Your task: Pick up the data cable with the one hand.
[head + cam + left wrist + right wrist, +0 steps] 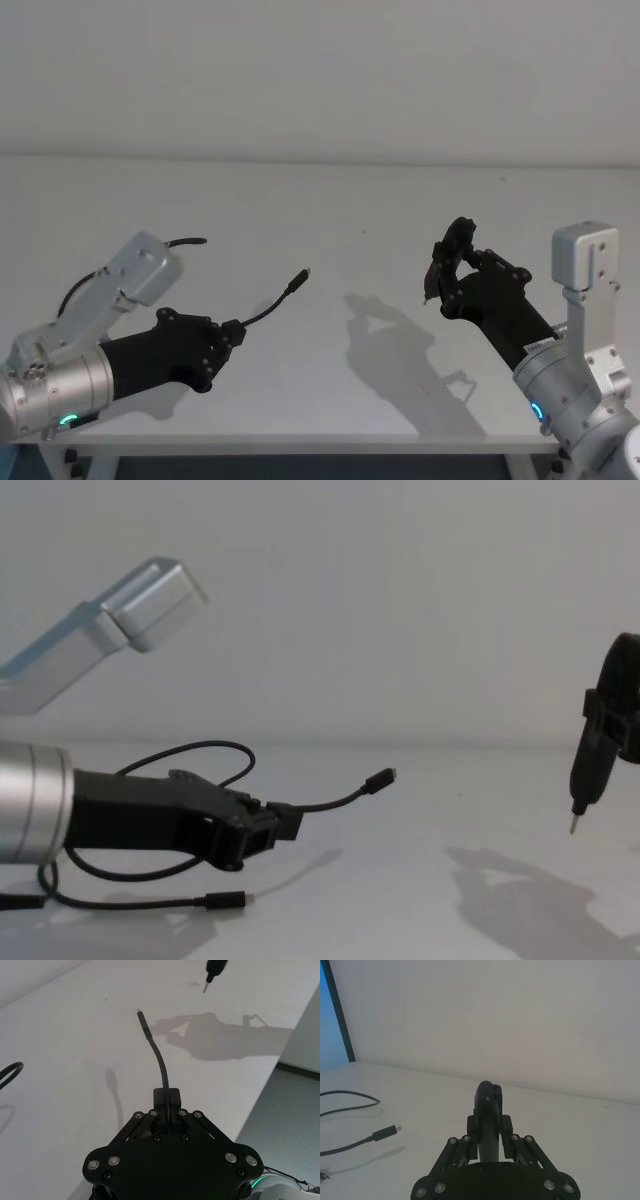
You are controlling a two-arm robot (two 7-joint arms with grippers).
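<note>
Black data cable point(270, 308), black left gripper point(238, 333), black tool point(584, 770), white table point(330, 210)

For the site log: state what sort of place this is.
Probably a robotics test bench: a plain white table against a blank wall, the left gripper holding a data cable, and the right gripper raised over the table's right side.

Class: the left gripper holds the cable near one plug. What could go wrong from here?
The left gripper pinches the thin data cable near one plug; the loops on the table may drag it out of the grip. Those loops run around the left arm and could snag on it. The right gripper holds a pointed tool; the free plug might strike it.
</note>
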